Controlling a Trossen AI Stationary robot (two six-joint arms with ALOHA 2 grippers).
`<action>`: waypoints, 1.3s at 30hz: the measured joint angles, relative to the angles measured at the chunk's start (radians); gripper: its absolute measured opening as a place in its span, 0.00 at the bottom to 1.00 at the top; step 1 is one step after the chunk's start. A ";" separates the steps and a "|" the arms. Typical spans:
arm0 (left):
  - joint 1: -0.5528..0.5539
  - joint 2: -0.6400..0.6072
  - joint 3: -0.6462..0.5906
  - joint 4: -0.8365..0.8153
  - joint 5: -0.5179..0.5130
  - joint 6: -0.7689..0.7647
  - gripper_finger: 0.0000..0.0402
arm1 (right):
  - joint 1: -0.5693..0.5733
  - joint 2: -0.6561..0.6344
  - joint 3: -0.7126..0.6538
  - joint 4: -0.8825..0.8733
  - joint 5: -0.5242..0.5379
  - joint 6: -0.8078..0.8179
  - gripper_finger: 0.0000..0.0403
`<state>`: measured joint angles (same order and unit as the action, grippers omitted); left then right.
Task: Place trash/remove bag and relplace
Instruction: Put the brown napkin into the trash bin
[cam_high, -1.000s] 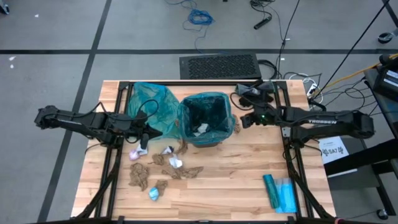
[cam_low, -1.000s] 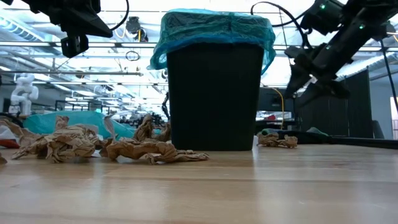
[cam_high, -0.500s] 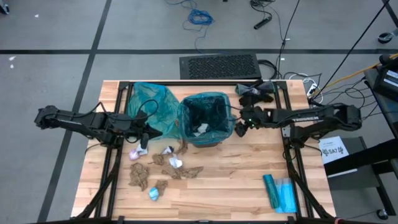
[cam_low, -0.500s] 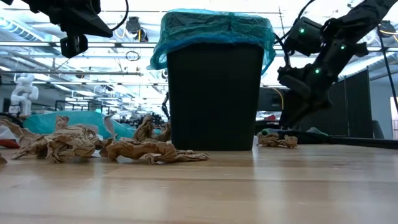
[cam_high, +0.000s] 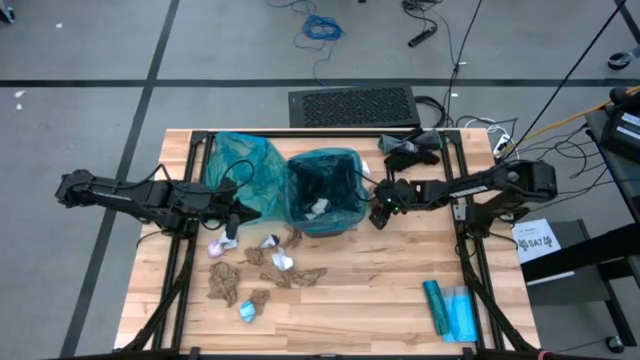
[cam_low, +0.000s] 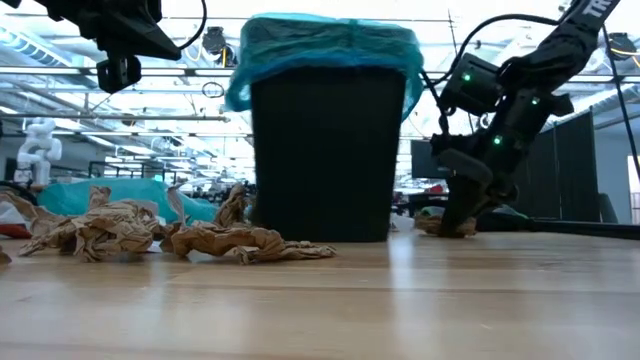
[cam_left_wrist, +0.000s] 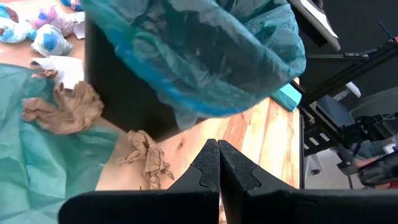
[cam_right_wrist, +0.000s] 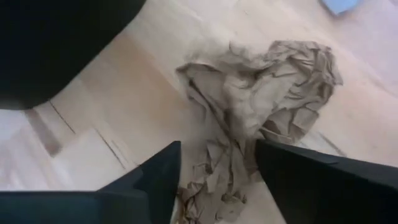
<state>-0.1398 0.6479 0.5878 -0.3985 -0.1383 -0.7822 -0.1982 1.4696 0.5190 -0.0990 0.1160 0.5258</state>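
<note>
A crumpled brown paper wad (cam_right_wrist: 261, 112) lies on the wooden desk (cam_high: 400, 280) just beside the black trash bin lined with a teal plastic bag (cam_high: 326, 190), on its right. The right gripper (cam_high: 378, 214) is down over this wad, jaws open and straddling it. More brown, white and pale-blue paper wads (cam_high: 262, 270) are scattered in front of the bin. The left gripper (cam_high: 236, 213) hangs left of the bin, above a loose teal bag (cam_high: 235, 170), jaws closed on nothing.

The bin (cam_high: 327, 210) was black with a teal liner (cam_high: 325, 160); the wads (cam_high: 270, 268) were brown, white and pale blue; the worktop (cam_high: 380, 290) was light wood.
</note>
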 joint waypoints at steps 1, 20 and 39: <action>0.000 0.000 0.000 -0.001 0.000 0.000 0.00 | 0.000 0.012 0.001 0.001 -0.017 0.014 0.40; 0.000 0.000 0.000 -0.004 0.005 0.006 0.00 | 0.071 -0.419 0.088 -0.505 -0.117 0.329 0.00; 0.000 0.000 0.000 -0.004 0.003 0.036 0.00 | 0.098 -0.398 0.737 -0.674 0.012 0.069 0.00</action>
<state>-0.1399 0.6476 0.5877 -0.4023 -0.1349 -0.7464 -0.1004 1.0720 1.2559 -0.7727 0.1280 0.5943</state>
